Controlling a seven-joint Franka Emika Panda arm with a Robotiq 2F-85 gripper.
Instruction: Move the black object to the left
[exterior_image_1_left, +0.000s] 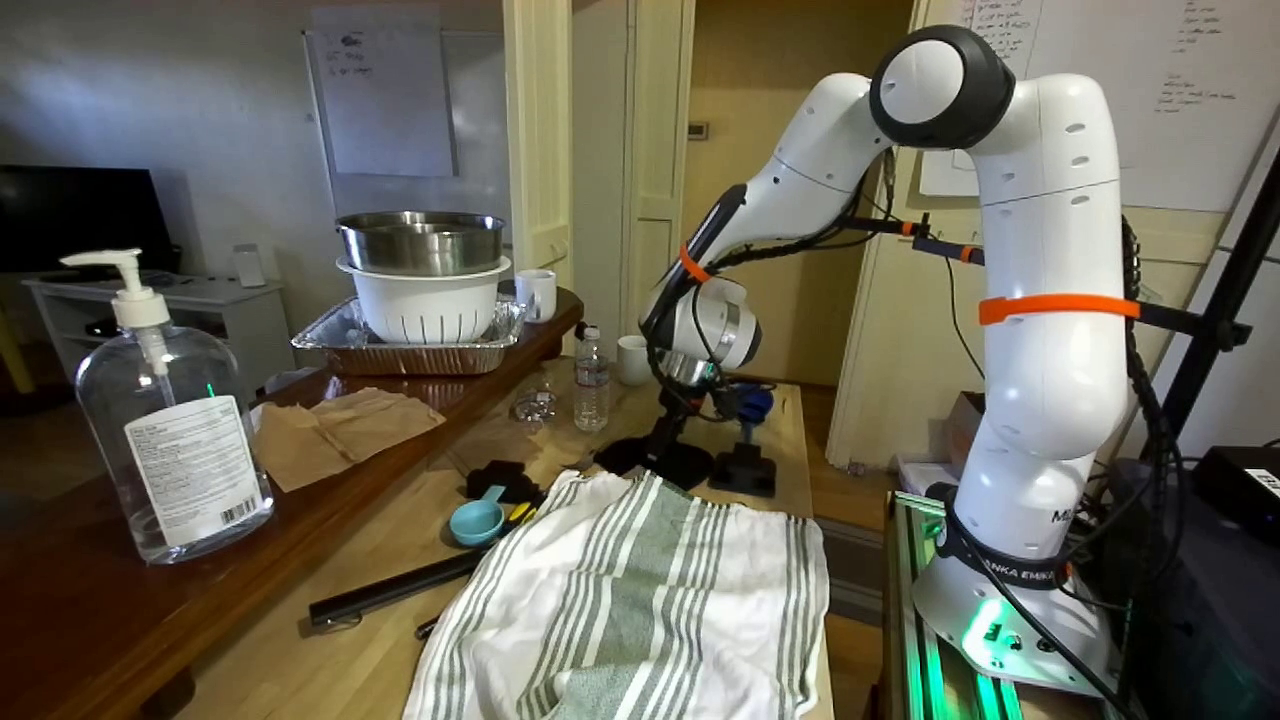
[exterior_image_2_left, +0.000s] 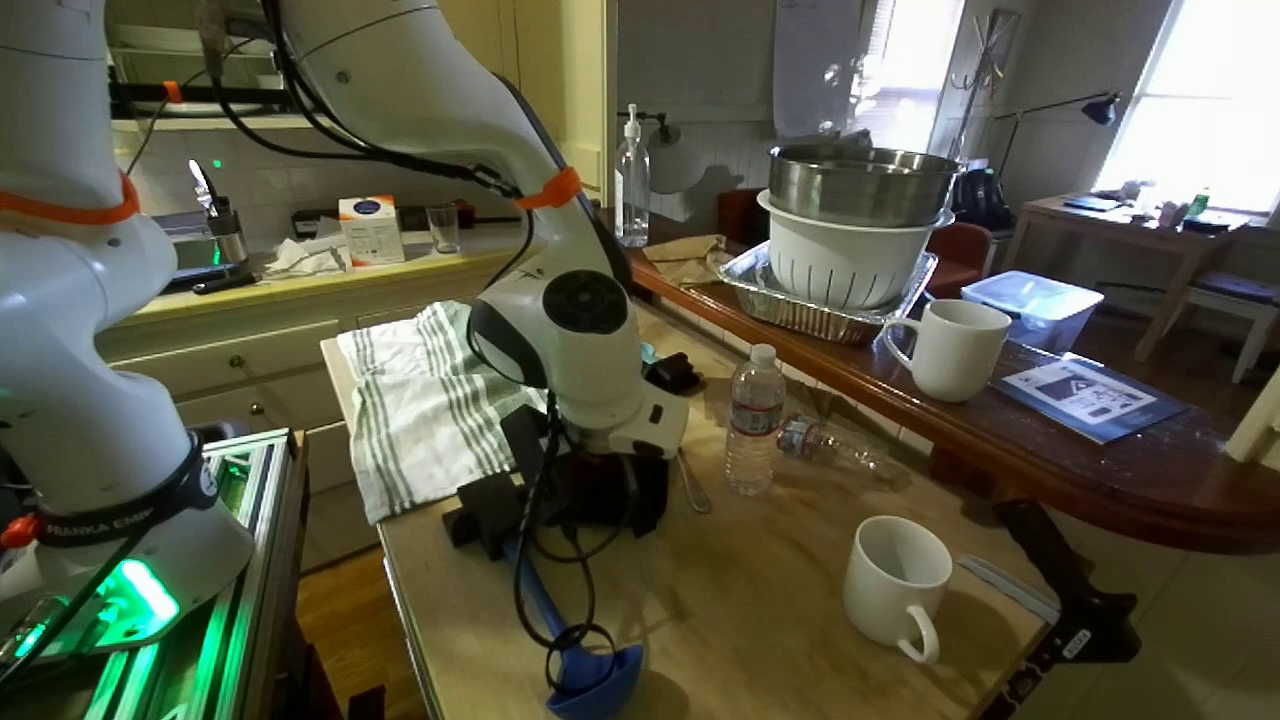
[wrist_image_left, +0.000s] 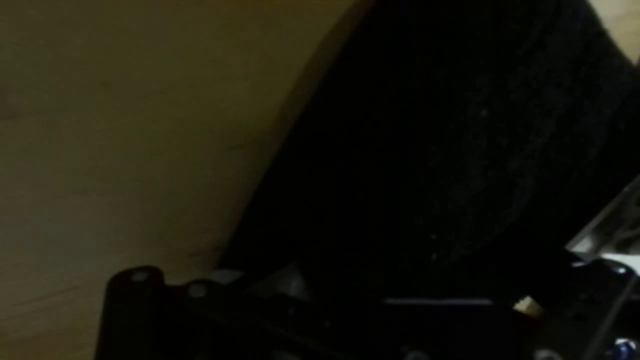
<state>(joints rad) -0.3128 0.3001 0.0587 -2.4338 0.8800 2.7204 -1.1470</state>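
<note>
Tabletop (exterior_image_2_left: 760, 600): pale wood, crowded with kitchen stuff.
Gripper (exterior_image_1_left: 660, 452): low, right at the black object (wrist_image_left: 450, 150). Too dark in the wrist view, too blocked in both exterior views to see well, but spread wide open.
Black object: low on the tabletop, by the gripper's tips; fills much of the wrist view, looks flat in an exterior view. Contact likely, not confirmed.
Leftward move, done: reach to the black object, by the look of it.
Leftward move, left to do: firm hold, then shift, release, back off. No sign of a finished move, no marked goal spot. Probably first half of the job.
Black block (exterior_image_1_left: 743, 470): just beside the black object, separate piece.
Blue ladle (exterior_image_2_left: 605, 680): handle toward the black block; touching or apart, unclear.
Striped towel (exterior_image_1_left: 640, 590): spread near the black object; possible snag if on the "left" side.
Teal scoop (exterior_image_1_left: 478, 522): beyond the towel's edge.
Water bottle (exterior_image_2_left: 755, 420): upright; crushed bottle (exterior_image_2_left: 835, 448) on its side nearby.
White mug (exterior_image_2_left: 895, 590): upright on the tabletop, well apart from the gripper.
Raised counter (exterior_image_2_left: 1085, 490): past the tabletop; foil tray (exterior_image_1_left: 415, 360), white colander (exterior_image_2_left: 850, 265), steel bowl (exterior_image_2_left: 865, 195), stacked.
Far wall (exterior_image_1_left: 240, 100): paper sheet (exterior_image_1_left: 385, 110), writing unreadable.
</note>
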